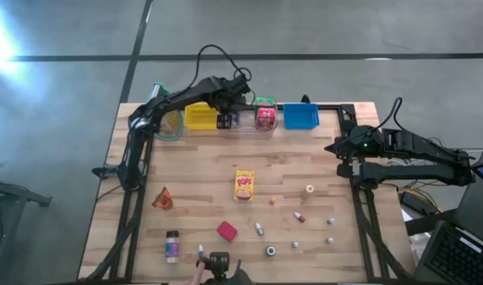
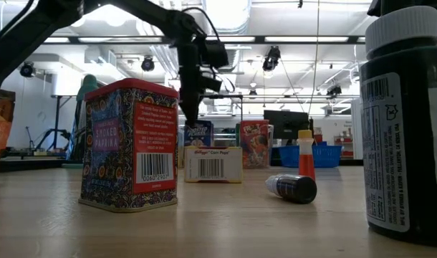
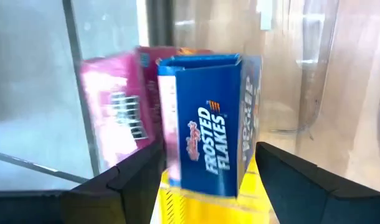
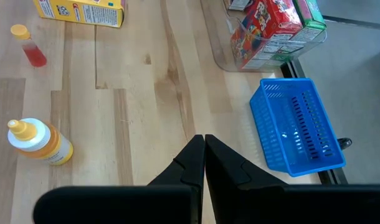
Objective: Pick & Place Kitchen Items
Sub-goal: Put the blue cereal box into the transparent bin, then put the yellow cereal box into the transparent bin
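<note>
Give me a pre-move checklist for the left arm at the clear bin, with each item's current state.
1. Left end effector is open: ok, its fingers stand apart on either side of the blue Frosted Flakes box.
2. Box fully released: cannot tell; whether the fingers touch its sides does not show.
3. Box inside the clear bin: ok, clear walls surround it in the left wrist view.
4. Box standing steady: cannot tell; it looks slightly tilted beside a pink box.
5. Right end effector out of the way: ok, shut, near the blue bin.
6. Next item available: ok, the yellow Pops box lies unobstructed mid-table.
</note>
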`<move>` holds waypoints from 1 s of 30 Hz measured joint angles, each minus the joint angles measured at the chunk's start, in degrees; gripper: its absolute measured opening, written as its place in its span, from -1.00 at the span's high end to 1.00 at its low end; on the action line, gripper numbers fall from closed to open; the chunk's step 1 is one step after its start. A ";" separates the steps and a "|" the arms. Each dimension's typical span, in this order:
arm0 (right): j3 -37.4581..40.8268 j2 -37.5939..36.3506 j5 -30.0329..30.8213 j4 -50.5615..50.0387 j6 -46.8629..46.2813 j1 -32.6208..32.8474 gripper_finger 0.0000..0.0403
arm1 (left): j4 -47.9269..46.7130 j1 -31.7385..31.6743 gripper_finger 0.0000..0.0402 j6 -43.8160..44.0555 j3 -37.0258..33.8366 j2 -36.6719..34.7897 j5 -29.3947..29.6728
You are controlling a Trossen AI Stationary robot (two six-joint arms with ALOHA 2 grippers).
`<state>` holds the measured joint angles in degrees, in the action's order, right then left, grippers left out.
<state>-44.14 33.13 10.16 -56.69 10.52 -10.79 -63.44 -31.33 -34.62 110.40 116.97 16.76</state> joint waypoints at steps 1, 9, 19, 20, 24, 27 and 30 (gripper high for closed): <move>0.00 0.00 0.00 0.00 0.00 0.00 0.96 | -0.98 0.00 -0.29 0.19 1.28 0.00 -0.01; 0.00 -0.01 0.00 0.00 0.00 0.00 0.96 | -10.55 0.59 -0.29 4.04 12.06 -0.11 -0.04; 0.00 0.00 -0.01 0.00 0.00 0.01 0.96 | -13.67 7.04 -0.29 6.26 15.26 -3.35 -5.38; 0.00 -0.01 0.01 0.00 0.00 0.00 0.96 | -13.73 8.17 -0.29 6.58 15.22 -3.59 -5.37; 0.00 -0.01 -0.01 0.00 0.00 0.01 0.96 | -13.77 12.78 -0.29 13.68 15.27 -3.67 -5.41; 0.02 0.01 -0.01 0.00 0.00 0.02 0.96 | -14.29 16.10 -0.29 21.10 15.03 -3.67 -5.44; 0.00 -0.01 -0.01 0.00 0.00 0.00 0.96 | -15.10 19.33 -0.29 27.77 14.94 -3.67 -5.29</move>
<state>-44.14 33.12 10.15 -56.69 10.52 -10.79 -78.54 -12.00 -6.86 125.34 113.30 11.48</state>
